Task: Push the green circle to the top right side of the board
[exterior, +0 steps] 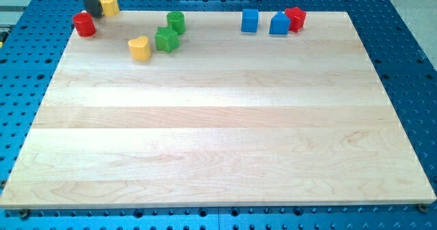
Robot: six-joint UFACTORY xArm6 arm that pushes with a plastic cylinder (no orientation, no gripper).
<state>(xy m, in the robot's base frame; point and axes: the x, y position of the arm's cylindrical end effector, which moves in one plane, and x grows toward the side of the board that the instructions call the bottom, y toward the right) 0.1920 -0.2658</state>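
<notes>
Camera view shows my tip [91, 16] at the view's top left corner of the wooden surface [218, 134], between the red cylinder [85, 24] and the yellow block [109, 4], close to both. I carry no jaws, so nothing is clenched or released; the rod only pushes.

The green circle [176, 21] sits near the view's top edge, left of centre, touching or nearly touching the green star [166, 39] just below it. The yellow heart [139, 48] lies beside the star on its left.

What could go wrong, as I judge it: coming in from the left, I could catch the star or the heart and drag them along. The straight route to the top right corner is blocked by the blue cube [250, 20], another blue block [279, 24] and the red block [295, 18] touching it; a push along the top edge would ram the circle into them, or slide it off the board.

No containers appear anywhere.
</notes>
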